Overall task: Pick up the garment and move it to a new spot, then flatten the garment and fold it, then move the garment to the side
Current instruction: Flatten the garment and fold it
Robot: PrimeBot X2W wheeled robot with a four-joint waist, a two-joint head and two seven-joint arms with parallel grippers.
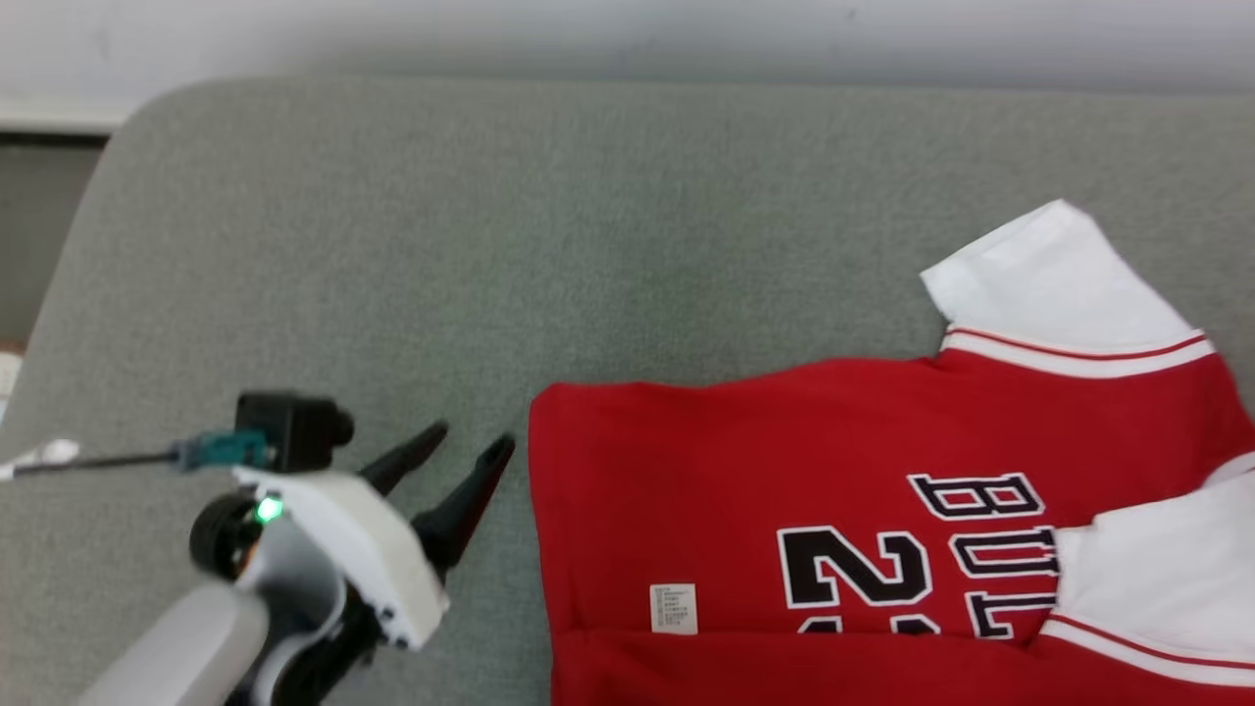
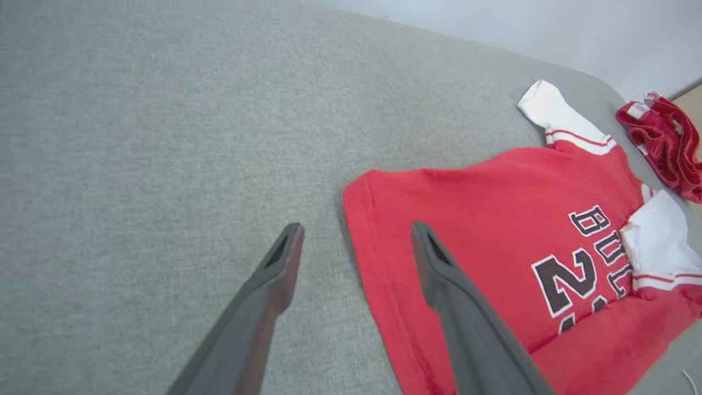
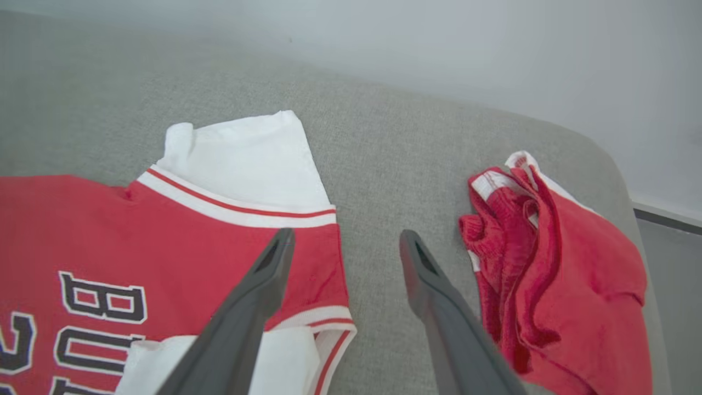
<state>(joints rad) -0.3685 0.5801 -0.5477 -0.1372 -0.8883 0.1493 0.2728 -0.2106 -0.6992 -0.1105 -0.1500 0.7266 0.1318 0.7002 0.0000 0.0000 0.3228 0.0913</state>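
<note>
Grey woven-fabric surface, rounded corners, pale wall behind. Far left: left gripper just beside the jersey's hem edge, not touching it, two long dark tapered fingers spread apart, nothing between them; white glossy wrist housing with a green light, boxy black camera and a thin cable running left. Centre to right: red jersey lies flat on the grey cloth, soft knit, hem to the left, collar end to the right; black block lettering with white outline, small white care label near the hem. Near strip folded over, cutting off the number. White short sleeves with red-striped white trim, far one spread out, near one folded onto the lettering. Right gripper over the jersey's right edge, fingers wide apart, empty. Far right: second red garment, crumpled heap with white trim, apart from the jersey
</note>
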